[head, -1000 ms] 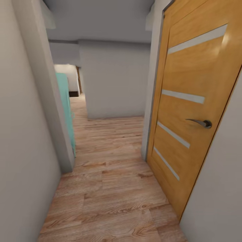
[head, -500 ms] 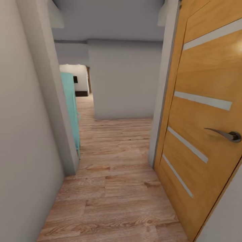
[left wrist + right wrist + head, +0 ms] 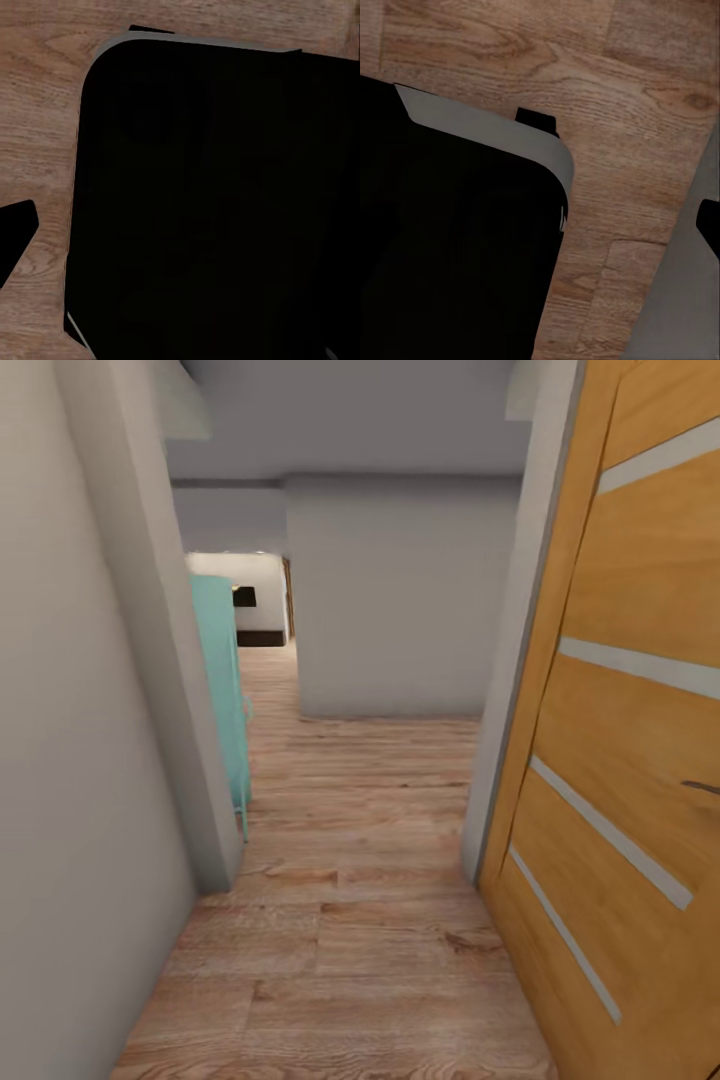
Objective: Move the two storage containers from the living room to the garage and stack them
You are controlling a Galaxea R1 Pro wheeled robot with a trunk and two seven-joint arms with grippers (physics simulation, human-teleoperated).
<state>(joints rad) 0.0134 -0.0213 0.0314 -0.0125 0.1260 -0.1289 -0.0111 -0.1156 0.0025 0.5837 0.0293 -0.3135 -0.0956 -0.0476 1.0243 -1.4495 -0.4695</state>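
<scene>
A narrow hallway is seen from the head view, floored in light wood planks (image 3: 350,920) that run crosswise, left to right across the frame. An orange-brown wooden door (image 3: 630,760) with pale horizontal inlay strips stands along the right edge, the tip of its metal handle (image 3: 703,787) just visible at mid right. A grey wall (image 3: 70,760) takes up the left side, and past its corner a turquoise cabinet (image 3: 225,700) is glimpsed at centre left. A grey wall block (image 3: 400,600) faces the camera at upper centre, with a lit room opening (image 3: 245,600) beside it to the left.

In each wrist view a dark rounded robot body panel (image 3: 217,202) is shown above wood flooring (image 3: 622,90). Whether either pincer is released or clenched cannot be told. The storage containers are seen in none of the frames.
</scene>
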